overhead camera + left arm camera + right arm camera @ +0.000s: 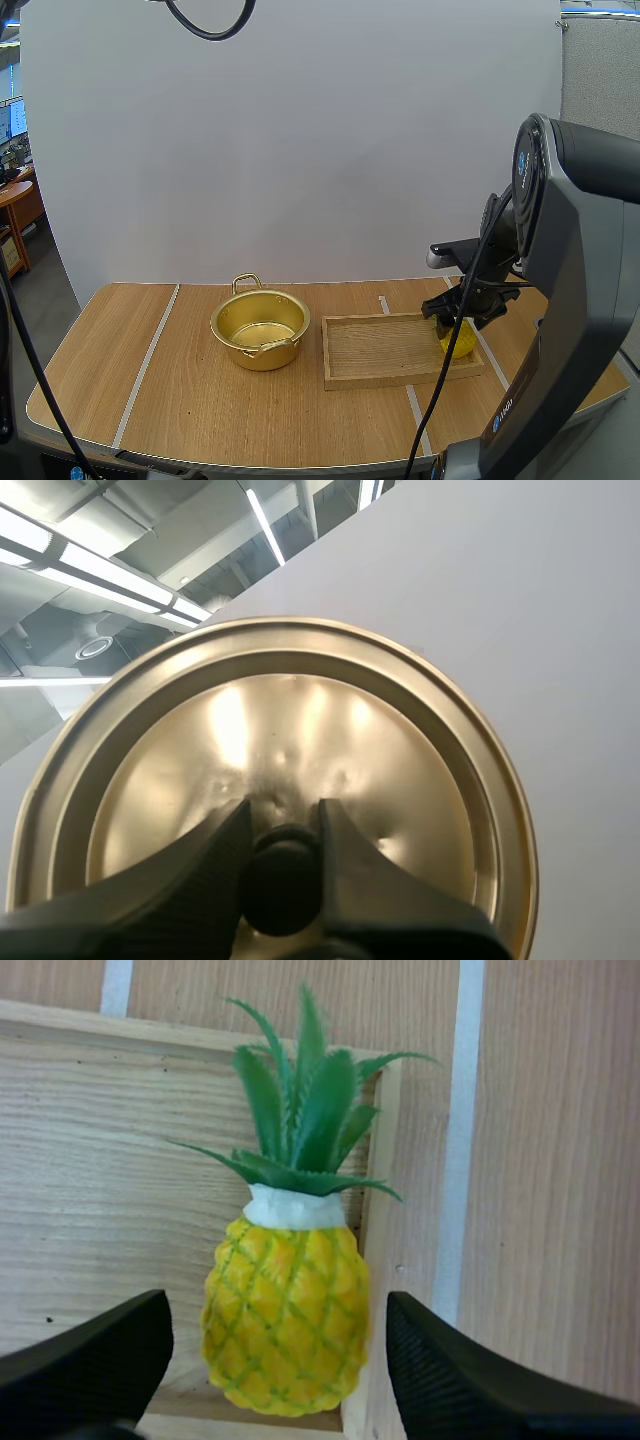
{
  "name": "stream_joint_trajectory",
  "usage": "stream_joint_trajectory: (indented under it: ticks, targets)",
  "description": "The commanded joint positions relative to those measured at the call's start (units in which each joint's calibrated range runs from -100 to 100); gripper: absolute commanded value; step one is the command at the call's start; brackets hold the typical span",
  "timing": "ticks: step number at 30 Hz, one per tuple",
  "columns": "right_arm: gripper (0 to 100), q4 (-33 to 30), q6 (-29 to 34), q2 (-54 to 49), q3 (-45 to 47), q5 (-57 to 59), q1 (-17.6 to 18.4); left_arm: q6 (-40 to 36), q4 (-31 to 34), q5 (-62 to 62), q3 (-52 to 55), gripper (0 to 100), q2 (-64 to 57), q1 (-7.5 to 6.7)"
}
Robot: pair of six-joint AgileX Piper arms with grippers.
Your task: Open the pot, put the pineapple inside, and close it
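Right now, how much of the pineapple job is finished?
Done: the pot stands open. In hand: the left tool pinches the lid by its knob; the right tool is open around the pineapple in the wooden tray. Left: grab it, drop it in, close the pot.

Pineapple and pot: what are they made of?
The pineapple looks like plastic or rubber: smooth glossy yellow skin, stiff moulded green leaves. The pot seems thin gold-coloured metal: it shines and mirrors light inside.

glossy metal pot (262,360), lid (290,730); matt wood tray (380,352); plastic pineapple (285,1320)
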Motion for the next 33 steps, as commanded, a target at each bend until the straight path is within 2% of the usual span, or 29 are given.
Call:
stream_joint_trajectory:
  ticks: [1,24,25,26,27,29,30,31,33]
  targets:
    - [100,-0.2,-0.8,0.4,-0.3,-1.3,-0.2,0.0,0.6,-2.1,-0.5,0,-0.6,-0.08]
    - [100,0.1,-0.8,4.0,-0.3,-3.2,-0.2,0.0,0.6,-2.1,-0.5,0,-0.6,-0.08]
    - [94,0.4,-0.8,4.0,-0.3,-3.2,-0.2,0.0,0.6,-2.1,-0.5,0,-0.6,-0.08]
    - [81,0.6,-0.8,4.0,-0.3,-2.8,-0.2,0.0,0.6,-2.1,-0.5,0,-0.6,-0.08]
    - [60,0.8,-0.8,4.0,-0.3,-2.2,-0.2,0.0,0.6,-2.1,-0.5,0,-0.6,-0.08]
    - [30,1.5,-1.4,4.0,-0.3,-1.6,-0.2,0.0,0.6,-2.1,-0.5,0,-0.6,-0.08]
    - [6,2.0,-1.5,4.0,-0.3,-1.4,-0.2,0.0,0.6,-2.1,-0.5,0,-0.6,-0.08]
    - [0,2.1,-1.5,4.0,-0.3,-1.3,-0.2,0.0,0.6,-2.1,-0.5,0,-0.6,-0.08]
    - [0,2.3,-1.5,4.0,-0.3,-1.3,-0.2,0.0,0.6,-2.1,-0.5,0,-0.6,-0.08]
